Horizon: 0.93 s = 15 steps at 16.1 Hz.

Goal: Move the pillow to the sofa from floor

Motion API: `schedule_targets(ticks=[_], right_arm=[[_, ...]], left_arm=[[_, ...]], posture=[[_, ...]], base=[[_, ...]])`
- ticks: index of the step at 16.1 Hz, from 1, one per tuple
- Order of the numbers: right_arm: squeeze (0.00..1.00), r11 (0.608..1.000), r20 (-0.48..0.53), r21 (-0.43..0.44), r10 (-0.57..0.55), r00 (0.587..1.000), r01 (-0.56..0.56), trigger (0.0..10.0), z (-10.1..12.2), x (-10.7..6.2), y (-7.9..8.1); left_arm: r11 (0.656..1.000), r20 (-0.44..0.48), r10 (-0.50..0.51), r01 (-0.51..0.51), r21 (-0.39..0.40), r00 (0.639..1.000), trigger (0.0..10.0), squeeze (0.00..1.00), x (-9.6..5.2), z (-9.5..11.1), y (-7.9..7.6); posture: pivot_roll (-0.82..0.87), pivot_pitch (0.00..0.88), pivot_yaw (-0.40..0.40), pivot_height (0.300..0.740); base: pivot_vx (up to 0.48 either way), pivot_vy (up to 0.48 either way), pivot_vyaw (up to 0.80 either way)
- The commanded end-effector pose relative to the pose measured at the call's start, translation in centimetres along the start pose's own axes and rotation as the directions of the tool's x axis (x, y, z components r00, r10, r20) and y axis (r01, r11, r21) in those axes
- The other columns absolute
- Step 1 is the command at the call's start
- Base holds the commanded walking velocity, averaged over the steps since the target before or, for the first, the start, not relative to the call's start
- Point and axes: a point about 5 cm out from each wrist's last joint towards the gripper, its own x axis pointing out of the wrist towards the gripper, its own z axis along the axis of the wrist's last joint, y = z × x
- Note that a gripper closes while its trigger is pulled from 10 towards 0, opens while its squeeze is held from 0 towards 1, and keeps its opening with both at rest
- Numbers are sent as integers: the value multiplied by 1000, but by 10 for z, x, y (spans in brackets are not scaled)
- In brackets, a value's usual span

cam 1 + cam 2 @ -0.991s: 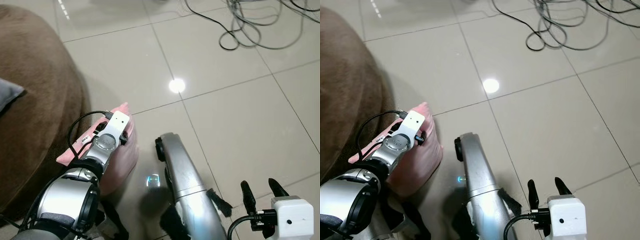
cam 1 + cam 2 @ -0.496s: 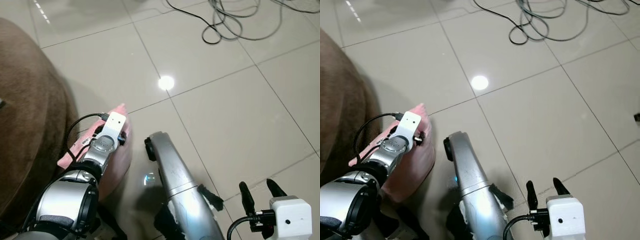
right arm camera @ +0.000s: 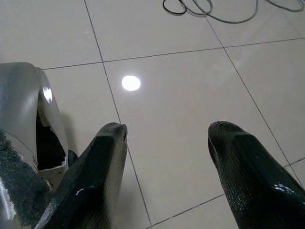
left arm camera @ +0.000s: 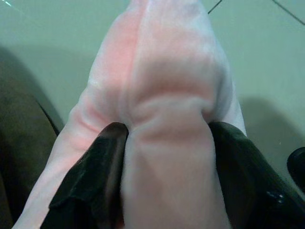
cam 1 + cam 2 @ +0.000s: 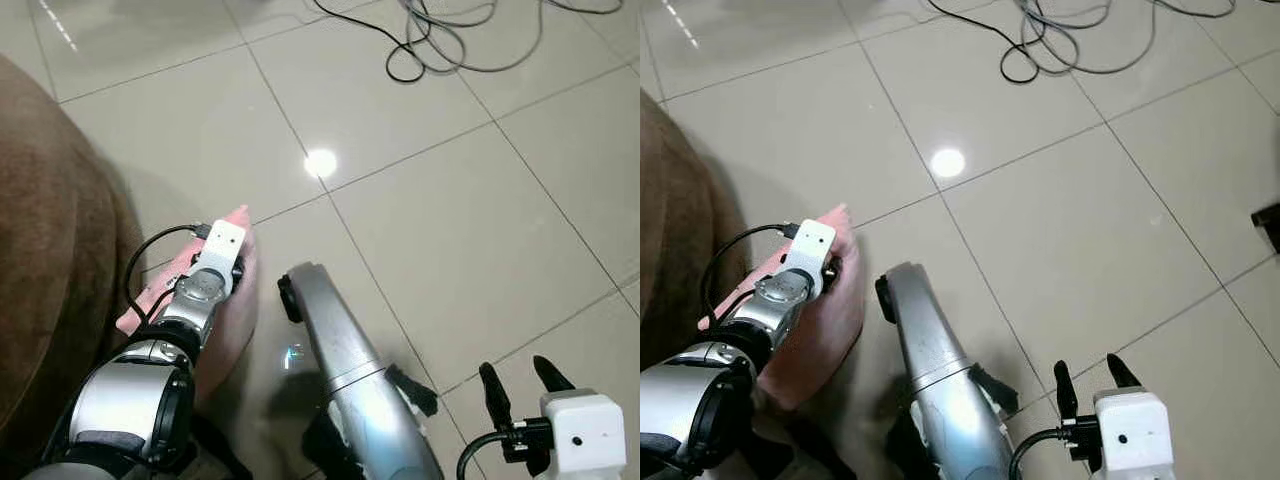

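Key relation: the pillow point(image 5: 225, 320) is held at the tip of the left gripper point(image 4: 164, 143), and the sofa point(image 5: 45, 270) lies just to the robot's left of it, so a short carry leftward and upward onto the cushion is judged to be what is needed.
Pillow position: it is seen low beside the sofa's rounded brown flank, over the tiled floor point(image 5: 460, 210); whether its lower edge is touching the tiles cannot be told.
Long axis: the pillow is stretched along the line of the left forearm, one corner pointing forward past the wrist.
Left gripper: it is clamped on the pillow, a fold of the fabric being pinched between the two black fingers point(image 4: 102, 162) and bulging out above them.
Right gripper point(image 5: 1087, 380): its fingers are spread apart with nothing between them, and it is held low on the robot's right, well apart from the pillow.
Nearer arm: the left, which is already on the pillow and on the sofa's side.
Pillow material: soft pink plush, puckered and creased at the grip; easy yielding under pressure is expected.
Sofa material: matte brown fabric, bulging and rounded.
Floor: glossy pale tiles with thin dark joints and a bright lamp reflection point(image 5: 320, 162).
Other items: a loose tangle of dark cables point(image 5: 450, 40) is lying far ahead, well clear of the carry.
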Motion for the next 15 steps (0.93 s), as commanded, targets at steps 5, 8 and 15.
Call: schedule_targets(ticks=[5,8,15], right_arm=[[0,1000,-16,-1,7,1000,-7,10000,-1,0,-3],[0,1000,-18,-1,17,1000,-17,10000,-2,2,-3],[0,1000,-11,0,31,999,-31,10000,-3,11,-1]], left_arm=[[998,-55,-21,17,-65,998,0,0,-3,-21,-6],[994,-51,-24,18,-112,998,0,0,-3,-23,-5],[970,4,-45,45,-239,999,0,0,-2,-15,-9]], posture=[[-519,390,-102,513],[-511,391,-106,513],[-479,377,-101,513]], base=[[0,0,0],[0,0,0],[0,0,0]])
